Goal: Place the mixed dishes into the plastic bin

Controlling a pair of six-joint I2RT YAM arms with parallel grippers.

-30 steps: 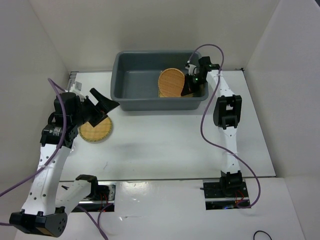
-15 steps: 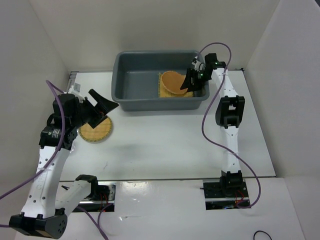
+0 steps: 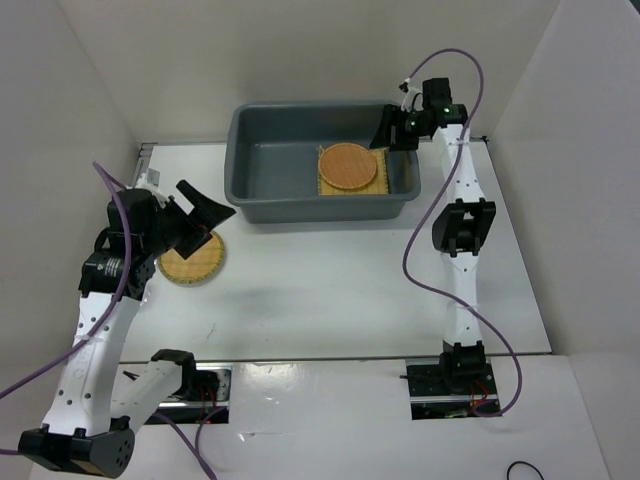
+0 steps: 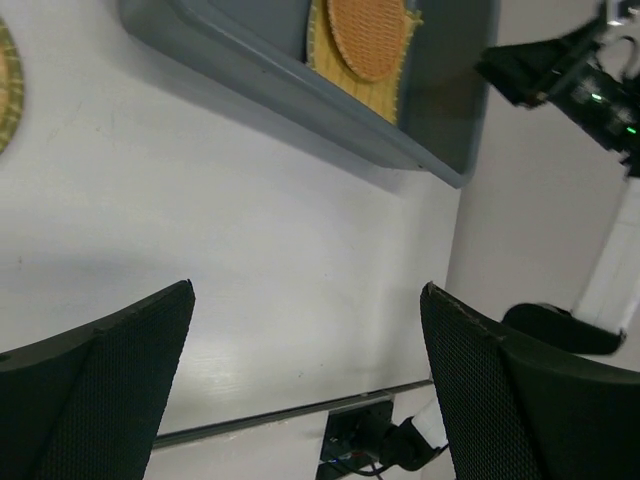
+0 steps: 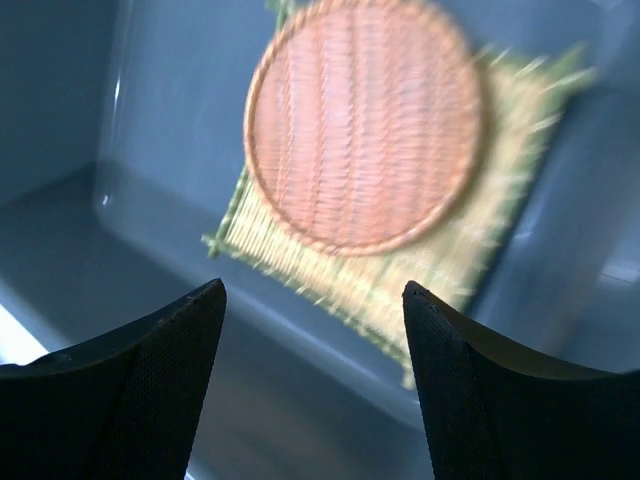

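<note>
The dark grey plastic bin [image 3: 262, 203] stands at the back of the table. Inside it a round orange woven disc [image 3: 347, 166] lies flat on a square yellow bamboo mat [image 3: 381, 177]; both show in the right wrist view as disc [image 5: 365, 125] and mat [image 5: 450, 270], and in the left wrist view as disc [image 4: 368, 35] and mat. My right gripper [image 3: 392, 132] hovers open over the bin's right end, holding nothing. A second round woven disc [image 3: 192, 261] lies on the table at the left, partly under my open left gripper [image 3: 200, 212].
White walls enclose the table on three sides. A purple cable loops from each arm. The bin's near wall [image 4: 270, 85] shows in the left wrist view, with bare white table below it.
The right gripper opened and let go of the orange disc, which went from standing tilted to lying flat on the mat. The gripper then rose and drew back right. The left arm stayed still.
</note>
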